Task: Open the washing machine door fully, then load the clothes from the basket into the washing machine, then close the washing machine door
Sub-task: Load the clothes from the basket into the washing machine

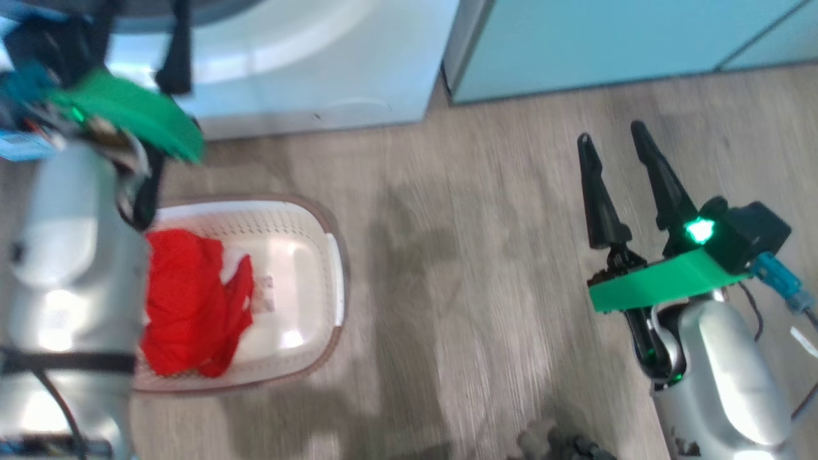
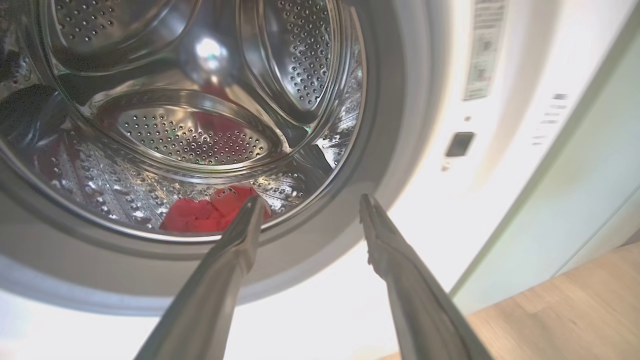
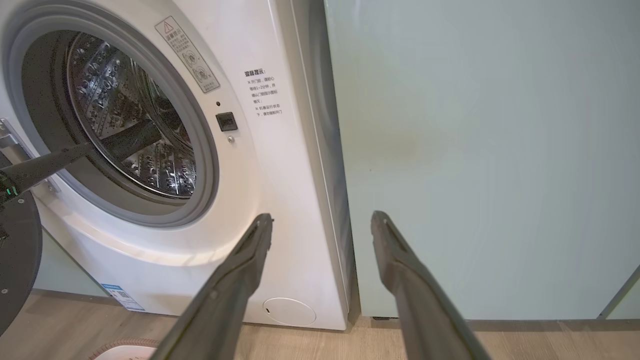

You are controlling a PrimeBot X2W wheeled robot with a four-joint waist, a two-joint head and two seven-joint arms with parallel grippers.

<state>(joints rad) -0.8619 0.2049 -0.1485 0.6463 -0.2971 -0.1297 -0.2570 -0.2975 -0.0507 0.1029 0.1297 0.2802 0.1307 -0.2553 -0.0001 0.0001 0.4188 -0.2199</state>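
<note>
Washing machine (image 3: 280,165): white front-loader, stood on a wood floor (image 1: 479,287) just beside pale teal cabinets (image 3: 475,150); the mouth is uncovered, with the grey gasket (image 3: 200,150) and perforated steel drum (image 2: 190,135) exposed. Washing machine door (image 3: 17,260): a dark rounded edge is seen at the left margin of the right wrist view, swung clear of the opening. Clothes: one red garment (image 2: 210,212) is lodged at the bottom front of the drum; a further red heap (image 1: 185,300) is held in the basket (image 1: 332,268), which is set on the floor before the machine. Left gripper (image 2: 311,199): fingers spread wide, nothing held, raised to the lower rim of the drum mouth; whether one tip touches the red garment cannot be told. Right gripper (image 1: 611,133): fingers likewise parted wide and empty, held over bare floor well apart from the basket, pointed at the seam between machine and cabinets.
</note>
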